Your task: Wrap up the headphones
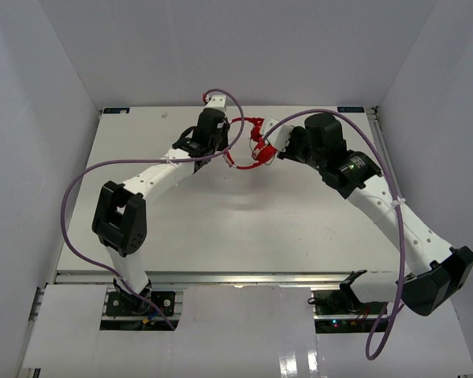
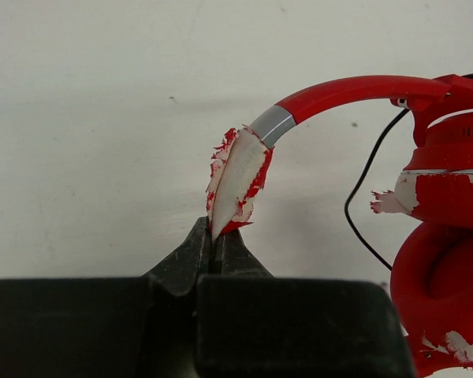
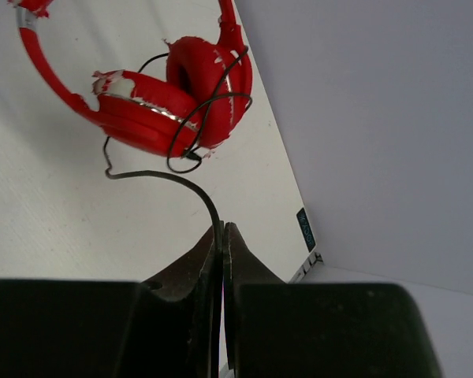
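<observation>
The red headphones [image 1: 256, 142] hang over the back middle of the table, between my two wrists. In the left wrist view, my left gripper [image 2: 215, 236] is shut on the peeling red-and-white padding [image 2: 236, 177] at the middle of the headband [image 2: 347, 90]. The folded earcups [image 2: 445, 236] are to the right of it. My right gripper [image 3: 223, 228] is shut on the thin black cable [image 3: 181, 179], which arcs up from the fingertips. Farther along, the cable loops around the earcups [image 3: 165, 102]. From above, the left gripper [image 1: 223, 151] and right gripper [image 1: 273, 146] flank the headphones.
Thick purple robot cables [image 1: 79, 177] arc over both arms. White enclosure walls stand close behind and to the sides. The table's back right edge with a small label [image 3: 305, 229] lies near the right gripper.
</observation>
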